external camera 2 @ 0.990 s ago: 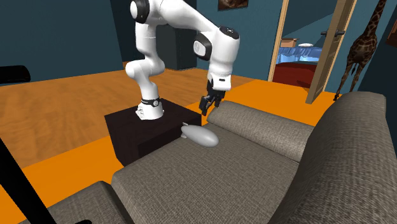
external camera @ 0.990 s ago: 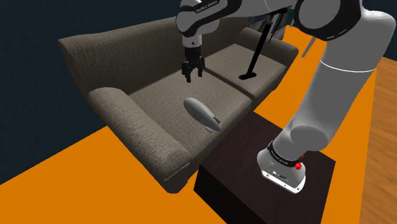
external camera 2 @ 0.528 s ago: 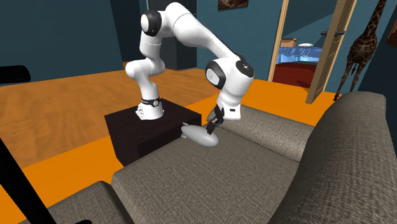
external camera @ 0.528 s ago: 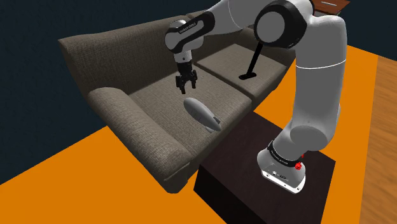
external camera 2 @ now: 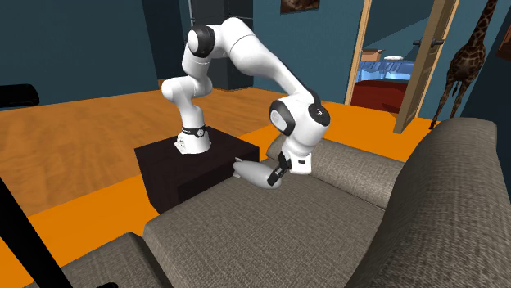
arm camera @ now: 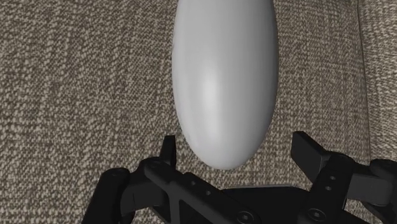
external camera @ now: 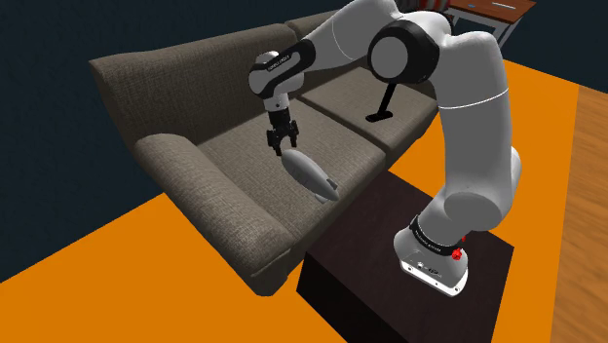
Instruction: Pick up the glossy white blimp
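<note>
Shoulder view: high beside stand point(external camera: 365, 278), looking down across sofa point(external camera: 185, 93); second exterior view: low from sofa's far end, facing the arm point(external camera 2: 246, 47); wrist view: close over blimp point(arm camera: 226, 83); all share the seat point(external camera 2: 270, 225).

Grey-brown sofa point(external camera: 175, 88), orange floor point(external camera: 117, 283), blue walls point(external camera 2: 82, 41)

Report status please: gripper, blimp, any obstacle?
Gripper open, fingers either side of blimp rounded end, not clasping. It lies on sofa seat. No obstacle between.

Even, flat light; soft sheen on the blimp point(arm camera: 226, 83).
</note>
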### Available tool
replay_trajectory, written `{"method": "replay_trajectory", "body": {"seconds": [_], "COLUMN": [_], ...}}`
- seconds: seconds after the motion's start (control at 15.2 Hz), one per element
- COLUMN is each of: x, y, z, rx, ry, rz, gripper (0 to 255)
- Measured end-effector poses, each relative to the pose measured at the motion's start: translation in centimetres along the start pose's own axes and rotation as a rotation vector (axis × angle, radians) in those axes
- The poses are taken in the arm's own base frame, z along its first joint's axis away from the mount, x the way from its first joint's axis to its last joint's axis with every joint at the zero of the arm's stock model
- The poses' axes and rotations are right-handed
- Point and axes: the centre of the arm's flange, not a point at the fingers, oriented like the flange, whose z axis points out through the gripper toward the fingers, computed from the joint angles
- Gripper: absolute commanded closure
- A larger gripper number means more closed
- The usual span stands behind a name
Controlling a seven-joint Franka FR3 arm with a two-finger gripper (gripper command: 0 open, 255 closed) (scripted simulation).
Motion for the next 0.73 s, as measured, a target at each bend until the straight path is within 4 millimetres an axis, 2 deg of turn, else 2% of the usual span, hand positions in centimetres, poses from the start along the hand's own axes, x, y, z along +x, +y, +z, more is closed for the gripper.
{"method": "replay_trajectory", "body": {"seconds": [0.13, 0.2, 0.73], "x": [0.44, 0.53, 0.65], "y": [0.17, 0.26, 0.31], "z": [0.94, 1.12, 1.18], "rx": [0.000, 0.000, 0.000], "ry": [0.000, 0.000, 0.002], "rz": [0.000, 0.000, 0.000], "gripper": [0, 255, 255]}}
